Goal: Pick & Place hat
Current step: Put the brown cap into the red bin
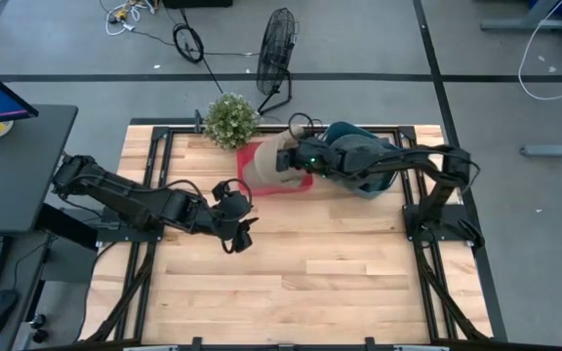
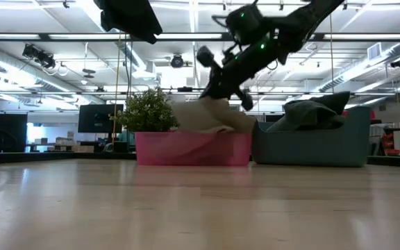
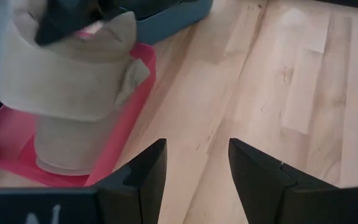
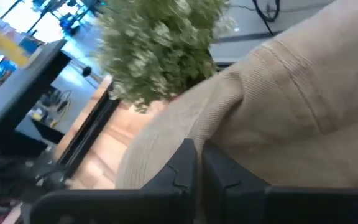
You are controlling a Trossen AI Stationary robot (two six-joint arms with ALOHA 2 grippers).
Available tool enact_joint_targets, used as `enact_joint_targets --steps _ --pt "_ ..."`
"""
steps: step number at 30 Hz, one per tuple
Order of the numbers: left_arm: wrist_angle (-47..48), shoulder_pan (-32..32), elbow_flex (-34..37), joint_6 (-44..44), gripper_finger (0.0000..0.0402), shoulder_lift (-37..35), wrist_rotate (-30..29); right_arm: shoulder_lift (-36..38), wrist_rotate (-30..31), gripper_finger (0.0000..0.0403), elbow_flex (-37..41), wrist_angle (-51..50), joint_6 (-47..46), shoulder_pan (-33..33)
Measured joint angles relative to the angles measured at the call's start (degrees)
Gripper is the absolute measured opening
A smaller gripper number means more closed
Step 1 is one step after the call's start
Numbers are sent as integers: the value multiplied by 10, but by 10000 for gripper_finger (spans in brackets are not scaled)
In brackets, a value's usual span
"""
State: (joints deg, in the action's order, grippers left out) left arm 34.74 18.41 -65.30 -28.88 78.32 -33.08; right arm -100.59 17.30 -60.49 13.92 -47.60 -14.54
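Bare wooden worktop (image 2: 200, 208) fills the low view's foreground; nothing lies on the near half. Farther back, a pink tray (image 1: 301, 185) sits beside a small potted plant (image 1: 231, 119), with a blue bin (image 1: 371, 183) touching the tray on its other side.

Right pincer (image 4: 199, 163) pressed together on the brim of a beige hat (image 1: 266, 161), pinching the fabric. Hat hangs over the pink tray, crown sagging down toward it; from the low view it seems to touch or nearly touch the tray, cannot tell which. Left pincer (image 3: 196, 171) spread, holding nothing, hovering over bare wood near the tray's front corner.

Judgement: placing step, hat coming into the tray. To do it well, lower until the crown settles flat inside the tray walls, keep the brim clear of the plant and off the rim nearest the bin, then part the fingers only once the cloth carries its own weight. Soft fabric may drag with the fingers on release, so withdraw straight up.

Count: hats, one clearly, though the left wrist view hints at a second beige piece beneath it, uncertain. Trays, one. Bins, one, with dark cloth inside. Plants, one. Arms, two.
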Motion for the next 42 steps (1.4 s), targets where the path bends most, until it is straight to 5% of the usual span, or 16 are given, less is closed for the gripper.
enact_joint_targets --steps 7,16,27,33,38,42 --pt "10 0 0 0 177 0 0 -43 -9 17 0 21 -4 -9" --pt "16 0 0 -5 177 0 0 -43 -55 76 1 82 36 -9" --pt "66 -6 1 -54 177 0 -7 27 -107 98 -17 77 77 4" --pt "70 -25 1 -53 177 0 -8 128 -139 92 -17 -24 160 8" --pt "26 -70 1 75 177 1 -16 235 -243 82 -18 -170 226 43" --pt "-66 -138 0 150 177 13 6 304 -255 76 -18 -276 263 89"
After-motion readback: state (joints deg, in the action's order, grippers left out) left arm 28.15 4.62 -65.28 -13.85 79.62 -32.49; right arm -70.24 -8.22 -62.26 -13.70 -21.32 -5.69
